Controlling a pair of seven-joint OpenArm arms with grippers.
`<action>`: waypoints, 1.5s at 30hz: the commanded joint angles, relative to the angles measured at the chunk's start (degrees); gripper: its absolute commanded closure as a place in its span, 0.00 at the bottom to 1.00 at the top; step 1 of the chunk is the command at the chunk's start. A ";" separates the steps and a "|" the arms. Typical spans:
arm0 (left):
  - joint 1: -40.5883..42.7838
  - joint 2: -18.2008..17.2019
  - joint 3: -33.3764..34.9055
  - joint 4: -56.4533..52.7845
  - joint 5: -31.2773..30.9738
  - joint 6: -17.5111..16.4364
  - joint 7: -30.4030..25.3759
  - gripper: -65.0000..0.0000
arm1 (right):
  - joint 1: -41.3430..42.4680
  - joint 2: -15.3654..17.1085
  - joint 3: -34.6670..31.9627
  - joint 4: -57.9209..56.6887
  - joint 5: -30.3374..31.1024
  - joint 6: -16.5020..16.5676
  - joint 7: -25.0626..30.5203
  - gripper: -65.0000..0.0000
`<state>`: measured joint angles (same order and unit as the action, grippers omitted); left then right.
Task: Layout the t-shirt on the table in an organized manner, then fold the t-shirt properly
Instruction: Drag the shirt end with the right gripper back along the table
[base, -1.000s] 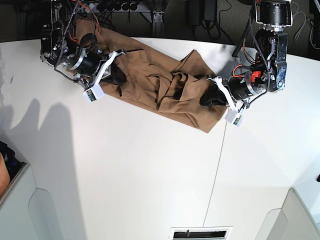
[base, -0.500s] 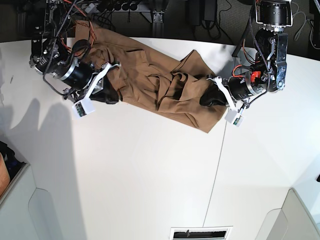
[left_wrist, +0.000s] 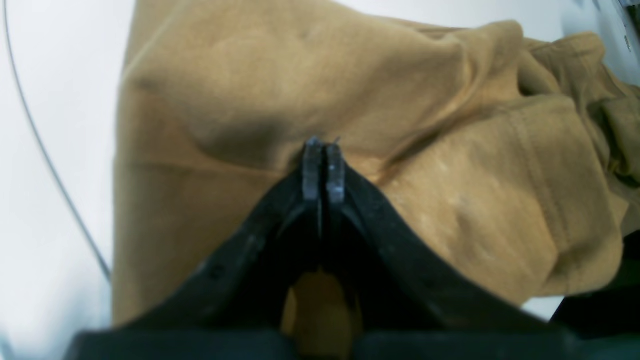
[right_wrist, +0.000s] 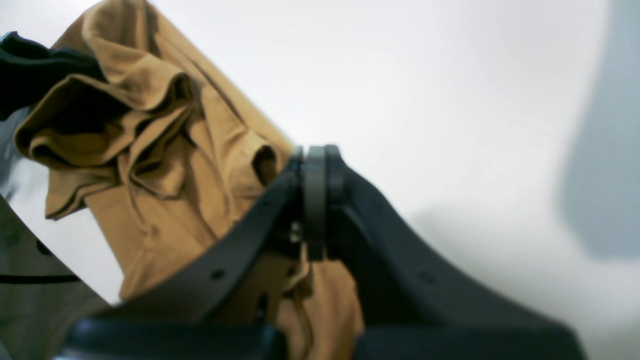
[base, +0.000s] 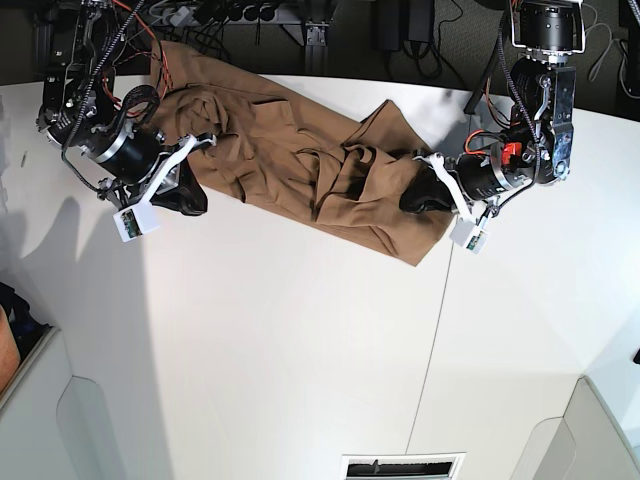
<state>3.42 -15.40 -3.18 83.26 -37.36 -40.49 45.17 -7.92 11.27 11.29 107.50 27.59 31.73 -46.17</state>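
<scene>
The tan-brown t-shirt (base: 290, 150) lies bunched in a diagonal band across the far part of the white table (base: 300, 350). At the band's left end, my right gripper (base: 190, 200) is shut and empty, raised near the shirt's edge. In the right wrist view the right gripper (right_wrist: 312, 165) shows its jaws pressed together, with t-shirt (right_wrist: 165, 165) cloth lying on the table beneath them. My left gripper (base: 407, 202) is shut on the shirt's lower right part. The left wrist view has the left gripper (left_wrist: 323, 150) pinching a ridge of the t-shirt (left_wrist: 450, 175) fabric.
A thin dark seam (base: 435, 330) runs down the table right of centre. Cables and a power strip (base: 240, 12) sit beyond the far edge. A white vent (base: 403, 466) lies at the near edge, and a dark object (base: 12, 310) at the left edge.
My right gripper has moved left across the table, leaving the shirt's left end where it lay. The left gripper has stayed where it was.
</scene>
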 joint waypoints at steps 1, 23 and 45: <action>-0.57 -0.50 -0.15 0.50 0.81 0.49 0.48 1.00 | 0.57 0.33 0.33 0.92 1.60 -0.02 0.92 1.00; -2.82 -0.66 -0.15 0.33 2.71 0.49 0.02 1.00 | -2.64 4.57 1.14 0.94 6.73 0.02 -3.41 1.00; -3.43 -0.66 -0.15 -0.15 3.54 0.49 0.04 1.00 | -11.87 6.05 3.26 -0.28 9.88 1.09 -5.62 1.00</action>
<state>0.89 -15.42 -3.18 82.59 -34.24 -40.34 45.19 -20.16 16.69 14.28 106.54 36.93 32.42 -53.04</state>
